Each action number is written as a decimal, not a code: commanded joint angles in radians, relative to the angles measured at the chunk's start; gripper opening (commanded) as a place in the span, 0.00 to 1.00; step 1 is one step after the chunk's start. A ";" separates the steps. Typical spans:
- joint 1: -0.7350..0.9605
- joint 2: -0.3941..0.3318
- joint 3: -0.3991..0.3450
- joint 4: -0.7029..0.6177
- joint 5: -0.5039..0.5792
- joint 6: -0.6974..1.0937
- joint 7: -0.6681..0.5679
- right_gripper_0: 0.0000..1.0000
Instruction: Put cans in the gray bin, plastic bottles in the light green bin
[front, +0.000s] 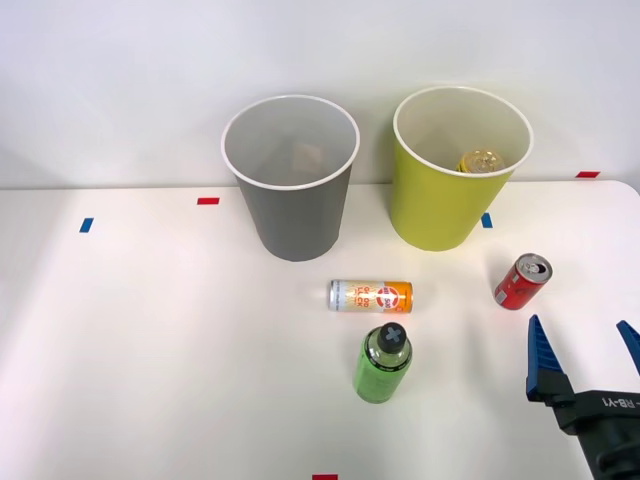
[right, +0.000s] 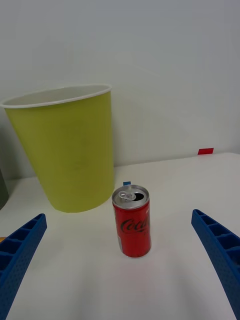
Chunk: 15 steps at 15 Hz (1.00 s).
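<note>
A short red can (front: 522, 281) stands upright at the right of the white table; the wrist view has the red can (right: 132, 220) centred ahead between my fingers. My right gripper (front: 584, 345) is open, nearer the front edge than the can and apart from it; in the wrist view the gripper (right: 120, 255) holds nothing. A slim silver-and-orange can (front: 370, 296) lies on its side mid-table. In front of it stands a green black-capped bottle (front: 383, 363). The gray bin (front: 291, 178) is at the back. To its right, the light green bin (front: 459, 168) (right: 67, 148) holds a yellow-labelled bottle (front: 481, 162).
Small red tape marks (front: 208, 201) and blue tape marks (front: 86, 225) dot the table (front: 150, 350). A white wall rises right behind the two bins. The table's rounded right corner (front: 625, 190) is close to the red can.
</note>
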<state>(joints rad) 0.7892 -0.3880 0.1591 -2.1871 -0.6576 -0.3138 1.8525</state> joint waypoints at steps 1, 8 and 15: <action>0.019 0.015 -0.010 0.021 0.046 0.009 0.001 1.00; 0.019 0.143 -0.069 0.027 0.484 0.093 -0.389 1.00; 0.074 0.093 -0.009 0.233 0.529 -0.234 -0.203 1.00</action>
<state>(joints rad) 0.8378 -0.2925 0.1401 -1.9802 -0.1321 -0.5122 1.5868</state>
